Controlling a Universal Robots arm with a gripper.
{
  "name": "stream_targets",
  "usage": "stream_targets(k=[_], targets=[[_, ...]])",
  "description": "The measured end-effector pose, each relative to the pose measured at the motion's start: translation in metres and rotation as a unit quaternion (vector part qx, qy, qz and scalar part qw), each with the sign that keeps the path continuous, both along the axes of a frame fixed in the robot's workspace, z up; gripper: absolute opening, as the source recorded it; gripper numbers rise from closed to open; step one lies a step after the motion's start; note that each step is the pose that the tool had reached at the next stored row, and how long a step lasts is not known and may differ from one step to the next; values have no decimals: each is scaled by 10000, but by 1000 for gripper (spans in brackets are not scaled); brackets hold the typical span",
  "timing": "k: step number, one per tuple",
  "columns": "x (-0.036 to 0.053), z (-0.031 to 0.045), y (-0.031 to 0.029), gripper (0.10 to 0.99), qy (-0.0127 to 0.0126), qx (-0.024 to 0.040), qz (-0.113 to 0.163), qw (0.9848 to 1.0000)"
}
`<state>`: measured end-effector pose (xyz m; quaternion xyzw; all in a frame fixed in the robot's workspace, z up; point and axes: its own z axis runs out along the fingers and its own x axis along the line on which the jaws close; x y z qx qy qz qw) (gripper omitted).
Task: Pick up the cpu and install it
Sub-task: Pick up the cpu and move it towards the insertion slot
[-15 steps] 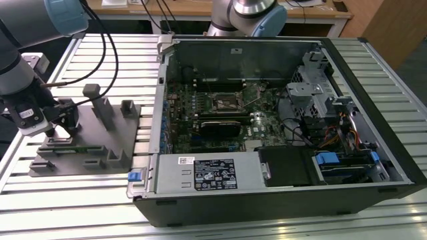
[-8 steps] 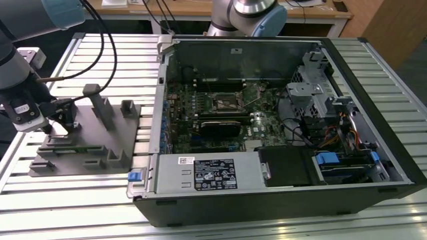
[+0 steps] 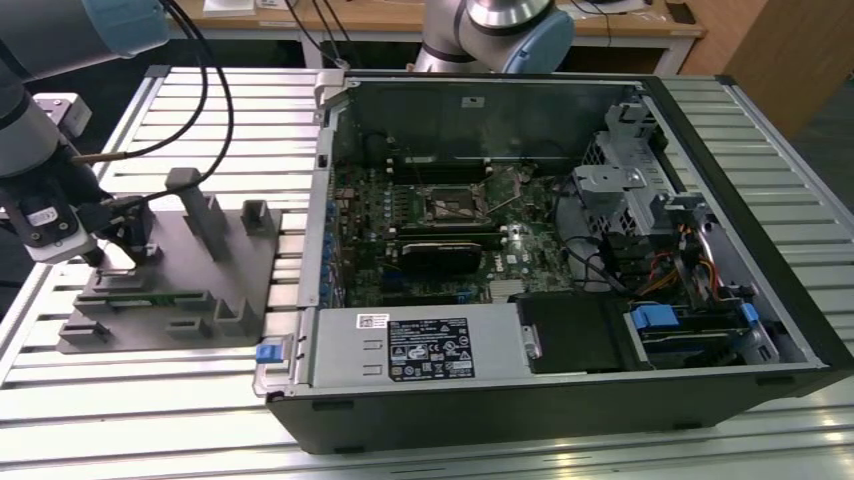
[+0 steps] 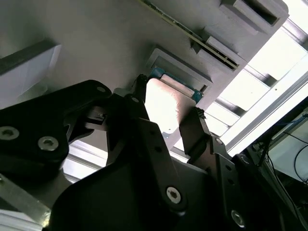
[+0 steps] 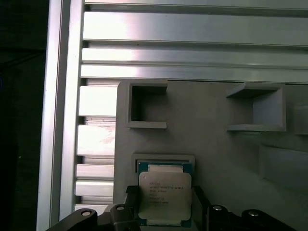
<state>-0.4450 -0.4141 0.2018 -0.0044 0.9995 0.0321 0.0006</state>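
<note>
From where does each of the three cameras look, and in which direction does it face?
Exterior view: off the arm, raised, looking down on the open computer case and grey fixture; the arm and gripper are at the exterior view's left.
First wrist view: at the wrist, looking straight down on the cpu in the fixture; the gripper flanks it.
Second wrist view: at the wrist, looking obliquely past the gripper onto the cpu.
Shared: all three views show gripper and fixture; both wrist views show the cpu.

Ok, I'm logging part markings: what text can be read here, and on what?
cpu top: several printed lines, too small to read.
White label on the grey box: print, too small to read.
Small sticker on the case's back wall: unreadable.
</note>
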Motion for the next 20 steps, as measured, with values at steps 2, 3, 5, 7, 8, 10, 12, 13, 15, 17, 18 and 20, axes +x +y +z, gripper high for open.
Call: stream_targets(k=[2, 3, 5, 7, 8, 10, 12, 13, 15, 17, 18, 20], targets=[[0, 0, 0, 529, 0, 0, 0, 10000], [0, 2, 0, 529, 0, 0, 0, 10000], [-1, 15, -1, 529, 2, -1, 0, 10000], [0, 32, 0, 529, 1, 0, 0, 10000], [0, 39, 0, 529, 1, 0, 0, 10000], [0, 45, 0, 529, -1, 1, 0, 10000], [0, 54, 0, 529, 0, 0, 0, 10000], [0, 60, 0, 529, 1, 0, 0, 10000], [0, 66, 0, 529, -1, 1, 0, 10000], [0, 77, 0, 529, 1, 0, 0, 10000], [0, 80, 0, 529, 0, 0, 0, 10000], [0, 88, 0, 529, -1, 1, 0, 10000]])
